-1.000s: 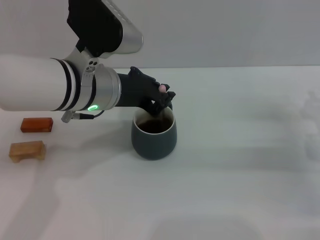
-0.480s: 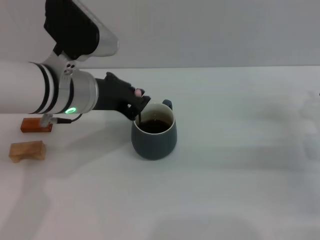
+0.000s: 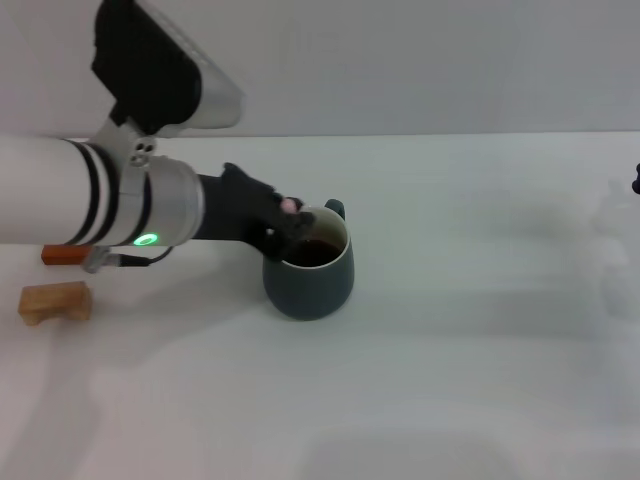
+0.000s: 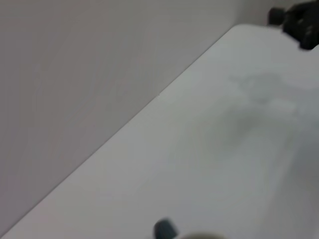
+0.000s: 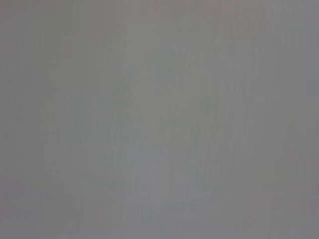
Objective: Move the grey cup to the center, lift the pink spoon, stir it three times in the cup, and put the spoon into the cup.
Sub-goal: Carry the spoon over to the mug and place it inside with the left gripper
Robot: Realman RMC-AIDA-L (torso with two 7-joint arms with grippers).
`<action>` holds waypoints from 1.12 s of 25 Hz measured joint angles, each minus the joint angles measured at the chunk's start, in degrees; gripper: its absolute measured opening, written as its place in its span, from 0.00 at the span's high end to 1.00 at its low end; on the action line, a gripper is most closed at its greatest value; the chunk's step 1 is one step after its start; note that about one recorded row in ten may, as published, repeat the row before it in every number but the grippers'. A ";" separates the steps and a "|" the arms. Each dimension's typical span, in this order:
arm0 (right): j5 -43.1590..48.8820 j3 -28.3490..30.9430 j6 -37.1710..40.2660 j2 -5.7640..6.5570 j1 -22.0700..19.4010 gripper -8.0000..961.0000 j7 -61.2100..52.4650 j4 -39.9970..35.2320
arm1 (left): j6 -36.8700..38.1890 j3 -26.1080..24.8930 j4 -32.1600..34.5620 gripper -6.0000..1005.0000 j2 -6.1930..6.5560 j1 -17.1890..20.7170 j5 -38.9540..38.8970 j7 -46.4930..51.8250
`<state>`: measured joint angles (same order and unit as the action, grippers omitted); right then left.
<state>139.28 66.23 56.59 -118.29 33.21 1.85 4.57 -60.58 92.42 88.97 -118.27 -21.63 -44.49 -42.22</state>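
The grey cup (image 3: 308, 277) stands mid-table with dark liquid inside and its small handle (image 3: 334, 209) toward the back. My left gripper (image 3: 283, 231) hangs over the cup's left rim, shut on the pink spoon. Only the spoon's pale pink handle end (image 3: 290, 206) shows above the black fingers; its bowl is hidden at the rim. In the left wrist view only the cup's handle (image 4: 164, 229) shows at the picture's edge. My right gripper (image 3: 636, 180) is parked at the far right table edge, seen also as a dark shape, the right gripper (image 4: 298, 21), in the left wrist view.
A light wooden block (image 3: 55, 301) lies at the left of the table. A red-brown block (image 3: 58, 256) behind it is mostly covered by my left arm. The right wrist view shows only a plain grey surface.
My left gripper with the spoon swung from the cup's back-right rim to its left side, then came down and slightly right onto the left rim. The cup stayed put.
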 joint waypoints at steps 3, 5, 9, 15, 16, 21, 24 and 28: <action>0.02 -0.05 0.00 0.00 0.02 0.99 0.00 0.00 | 1.78 1.30 -0.28 0.82 -0.01 -0.29 -1.49 -0.22; 0.02 -0.05 0.00 0.00 0.02 0.99 0.00 0.00 | 3.54 2.25 -0.64 0.82 0.05 -0.59 -1.89 -0.32; 0.03 -0.05 0.00 -0.01 -0.01 0.99 -0.11 0.00 | 7.12 2.68 -2.75 0.82 0.06 -1.99 -1.95 -0.55; 0.03 -0.05 0.00 -0.01 -0.20 0.99 -0.14 0.00 | 8.36 2.33 -5.74 0.81 0.11 -3.49 -1.60 -1.10; 0.03 -0.05 0.00 -0.01 -0.29 0.99 -0.18 0.00 | 8.28 2.11 -6.21 0.81 0.17 -3.63 -1.47 -1.10; 0.03 -0.05 0.01 -0.01 -0.41 0.99 -0.24 0.01 | 6.76 -0.20 -6.79 0.81 0.32 -2.29 -0.65 -1.11; 0.03 -0.13 0.01 -0.01 -0.42 0.99 -0.24 0.00 | 6.08 -1.12 -6.17 0.81 0.33 -0.98 -0.60 -1.07; 0.03 -0.71 0.01 -0.01 -0.36 0.99 -0.28 0.00 | 5.14 -1.23 -4.46 0.81 0.27 0.87 -0.65 -0.80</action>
<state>139.31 65.52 56.60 -118.30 32.85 1.56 4.57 -55.44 91.19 84.51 -118.00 -20.76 -45.14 -43.01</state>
